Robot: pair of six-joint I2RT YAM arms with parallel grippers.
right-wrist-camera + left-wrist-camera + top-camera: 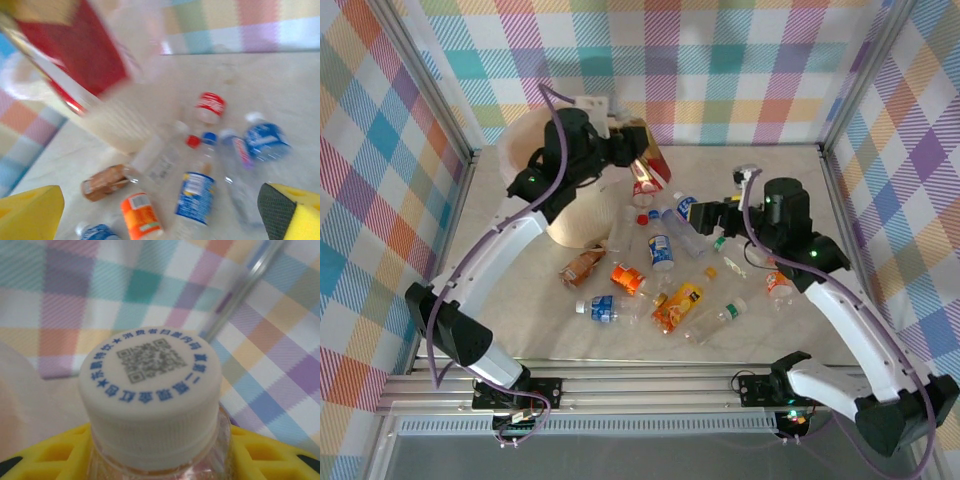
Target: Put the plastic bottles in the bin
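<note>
Bottle (107,466) clamped at the neck.
Its cream cap (150,395), printed with blue characters ringing a square code, rises between the pincer's (160,465) yellow fingers (45,457); behind, a blurred plaid wall (100,290) and metal post (245,285).

bin (570,228): round cream bucket, upright, far left of table.
red-label bottle (652,158): white code-printed cap (150,395); I hold it raised just beside the bin's rim.
loose bottles: blue-label bottle (661,250), orange-label bottle (628,278), brown-label bottle (582,267), lying scattered beside the bin.
</note>
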